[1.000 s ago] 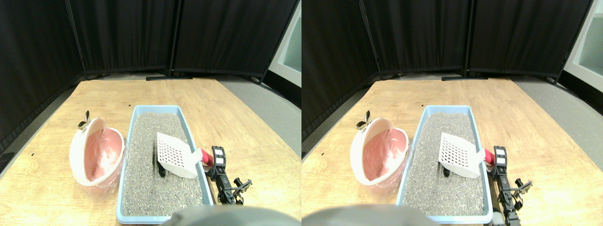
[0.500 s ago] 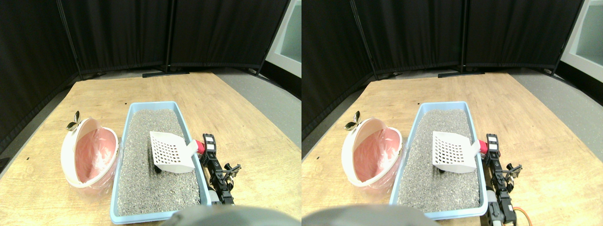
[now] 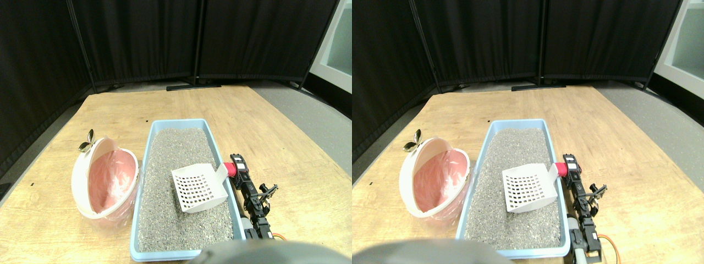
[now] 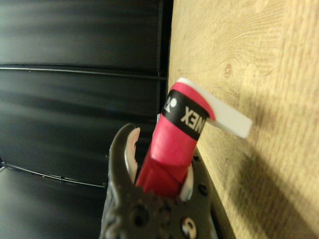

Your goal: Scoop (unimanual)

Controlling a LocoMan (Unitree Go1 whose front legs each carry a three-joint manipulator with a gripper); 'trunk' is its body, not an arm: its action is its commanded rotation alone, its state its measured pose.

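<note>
Gripping red-wrapped handle (image 4: pixel 172 149) w/ right end effector (image 3: pixel 237 168), jaws pinched on it, white slotted scoop (image 3: pixel 198 188) low over grey litter in blue tray (image 3: pixel 144 157), pink-lined bin (image 3: pixel 104 179) beside tray on wood bench (image 3: pixel 286 159)

Our right arm (image 3: pixel 254 201) is black and thin, made of small blocks joined in a row. It sits just beside the blue tray (image 3: pixel 234 192), on the side away from the pink bin. A little black bracket sticks out from the arm's side, away from the tray. An orange cable (image 3: pixel 278 237) curls out at the near end of the arm. In the wrist view, our gripper (image 4: pixel 158 199) is a dark grey frame with round screw holes and pale, cream pads inside the jaws.
</note>
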